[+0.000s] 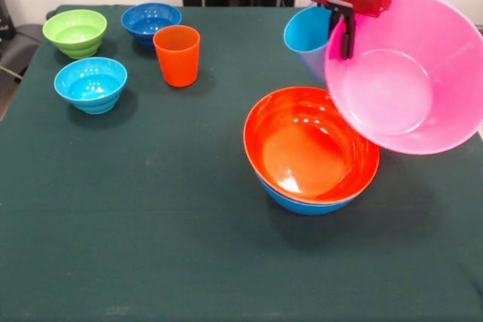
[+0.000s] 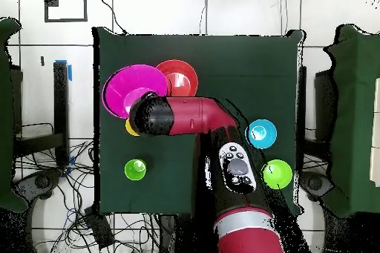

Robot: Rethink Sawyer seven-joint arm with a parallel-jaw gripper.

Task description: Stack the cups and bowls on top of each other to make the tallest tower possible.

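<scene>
Front view: light blue cup point(image 1: 305, 34) stands behind tilted pink bowl point(image 1: 407, 73).

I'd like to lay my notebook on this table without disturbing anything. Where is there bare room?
The widest bare stretch is the table's camera-side strip, in front of the orange bowl. Another lies between the orange cup and that bowl. It is crowded round the tilted pink bowl held by the claw, and among the three small bowls.
</scene>
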